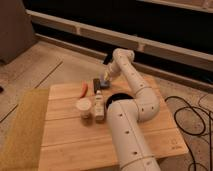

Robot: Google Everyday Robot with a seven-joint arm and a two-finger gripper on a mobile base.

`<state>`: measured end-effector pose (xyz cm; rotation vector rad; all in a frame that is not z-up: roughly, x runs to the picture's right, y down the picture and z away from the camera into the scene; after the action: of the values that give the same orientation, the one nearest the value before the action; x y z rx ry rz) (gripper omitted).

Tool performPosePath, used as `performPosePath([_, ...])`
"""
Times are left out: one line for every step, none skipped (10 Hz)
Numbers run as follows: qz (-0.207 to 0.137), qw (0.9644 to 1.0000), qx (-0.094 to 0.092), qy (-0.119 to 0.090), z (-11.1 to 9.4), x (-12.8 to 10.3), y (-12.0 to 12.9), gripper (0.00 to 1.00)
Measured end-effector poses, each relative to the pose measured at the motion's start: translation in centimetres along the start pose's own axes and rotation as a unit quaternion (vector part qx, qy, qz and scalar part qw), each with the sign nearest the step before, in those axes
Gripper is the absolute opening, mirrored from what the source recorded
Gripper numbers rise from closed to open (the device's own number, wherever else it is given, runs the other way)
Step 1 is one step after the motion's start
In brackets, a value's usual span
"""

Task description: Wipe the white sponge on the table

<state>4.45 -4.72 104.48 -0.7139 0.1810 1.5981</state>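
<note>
The small pale bluish shape over the far part of the light wooden table [75, 142] is my gripper's shut end. It sits just right of a dark rectangular block [95, 83]. My gripper [106, 77] hangs from the white arm [131, 75] and points down and to the left.
A red-orange object [84, 89] lies left of the dark block. A white round cup [84, 107] and a small bottle [99, 106] stand mid-table. A black bowl [116, 98] is partly hidden by the arm. An olive-yellow mat [25, 127] lies along the left. Cables [195, 120] trail on the floor at right.
</note>
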Motion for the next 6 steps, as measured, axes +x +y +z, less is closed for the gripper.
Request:
performPosePath([0.005, 1.0, 0.0, 0.005, 0.1, 0.3, -0.4, 0.0])
performPosePath([0.009, 0.9999, 0.002, 0.008, -0.2, 0.6, -0.7, 0.0])
performPosePath([0.01, 0.9998, 0.007, 0.012, -0.7, 0.8, -1.1, 0.0])
performPosePath([0.009, 0.9998, 0.012, 0.015, -1.2, 0.9, -1.3, 0.0])
performPosePath([0.006, 0.9996, 0.019, 0.021, -1.5, 1.3, -1.6, 0.0])
performPosePath([0.004, 0.9993, 0.024, 0.03, -1.8, 1.9, -1.9, 0.0])
